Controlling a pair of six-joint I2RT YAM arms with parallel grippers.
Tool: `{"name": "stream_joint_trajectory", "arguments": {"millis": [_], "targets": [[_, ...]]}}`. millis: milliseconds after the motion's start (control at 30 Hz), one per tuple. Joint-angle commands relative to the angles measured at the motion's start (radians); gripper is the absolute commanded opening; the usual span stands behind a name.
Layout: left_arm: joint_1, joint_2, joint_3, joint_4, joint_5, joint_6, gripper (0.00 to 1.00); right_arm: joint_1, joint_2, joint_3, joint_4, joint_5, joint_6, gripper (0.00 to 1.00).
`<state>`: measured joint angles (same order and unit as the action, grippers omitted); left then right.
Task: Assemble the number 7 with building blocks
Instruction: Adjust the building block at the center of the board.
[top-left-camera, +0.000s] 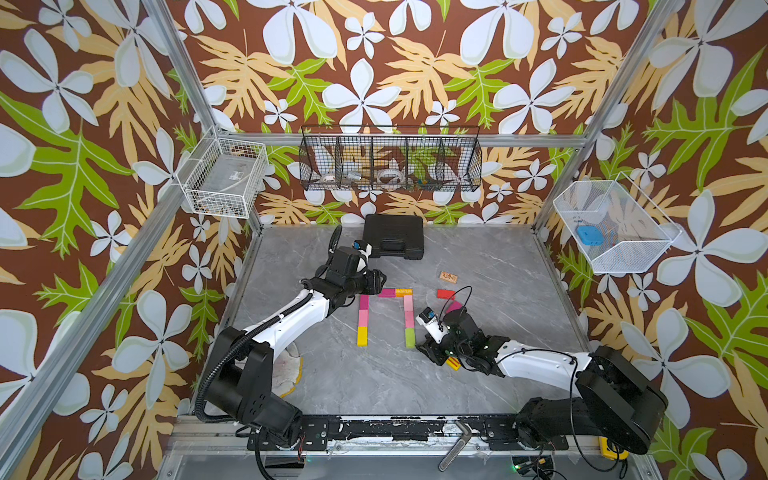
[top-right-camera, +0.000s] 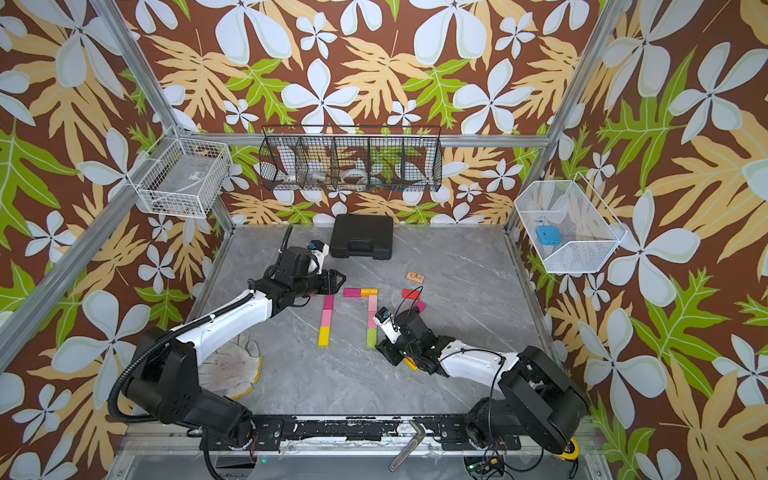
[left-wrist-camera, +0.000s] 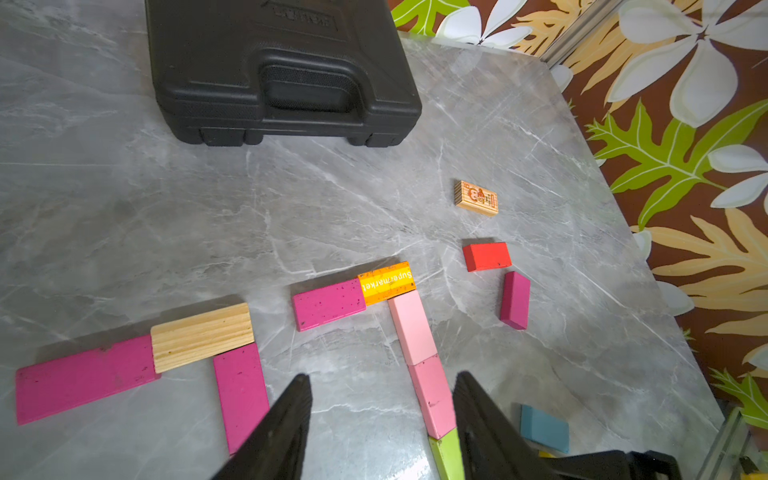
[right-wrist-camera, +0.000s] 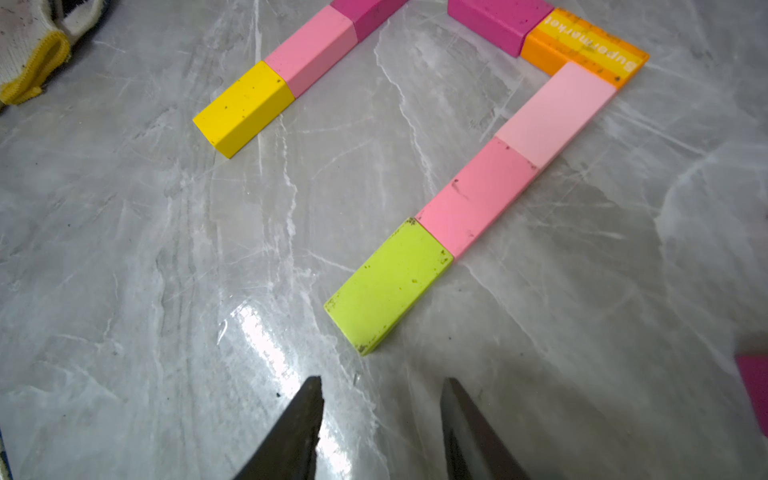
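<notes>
Two figures of building blocks lie mid-table. One has a magenta block (left-wrist-camera: 83, 380) and a wood block (left-wrist-camera: 202, 336) across, with a column ending in yellow (top-left-camera: 362, 336). The other has magenta (top-left-camera: 388, 293) and orange (left-wrist-camera: 386, 282) across, with two pink blocks running down to a green block (right-wrist-camera: 388, 286). My left gripper (left-wrist-camera: 383, 376) is open and empty, over the gap between the columns. My right gripper (right-wrist-camera: 383, 380) is open and empty, just short of the green block. Loose blocks: red (top-left-camera: 445, 294), magenta (left-wrist-camera: 515, 300), printed wood (top-left-camera: 448, 276), blue (left-wrist-camera: 544, 428).
A black plastic case (top-left-camera: 392, 241) sits at the back of the table. A white glove (top-left-camera: 286, 370) lies under the left arm. A yellow red-striped block (top-left-camera: 453, 364) lies under the right arm. Wire baskets hang on the walls.
</notes>
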<state>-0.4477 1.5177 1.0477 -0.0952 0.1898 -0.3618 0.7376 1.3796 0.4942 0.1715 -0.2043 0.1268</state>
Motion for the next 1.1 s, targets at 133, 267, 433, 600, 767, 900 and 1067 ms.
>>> {"name": "stream_joint_trajectory", "arguments": {"millis": [133,267,433,600,767,900,1067], "targets": [[-0.001,-0.017,-0.005,0.034,0.023,-0.009,0.73,0.044,0.061,-0.002,0.046,0.059,0.029,0.47],[0.000,-0.031,-0.011,0.037,0.020,-0.011,0.76,0.046,0.075,0.001,0.050,0.089,0.031,0.47],[0.000,-0.037,-0.016,0.037,0.018,-0.011,0.77,0.046,0.109,0.018,0.044,0.095,0.025,0.45],[0.000,-0.037,-0.016,0.038,0.016,-0.010,0.77,0.046,0.111,0.018,0.043,0.101,0.025,0.43],[0.000,-0.035,-0.018,0.040,0.021,-0.009,0.77,0.045,0.116,0.020,0.042,0.104,0.024,0.43],[0.000,-0.034,-0.019,0.039,0.023,-0.009,0.77,0.046,0.124,0.023,0.042,0.102,0.023,0.42],[0.000,-0.033,-0.021,0.041,0.030,-0.009,0.75,0.046,0.130,0.029,0.038,0.103,0.019,0.42]]}}
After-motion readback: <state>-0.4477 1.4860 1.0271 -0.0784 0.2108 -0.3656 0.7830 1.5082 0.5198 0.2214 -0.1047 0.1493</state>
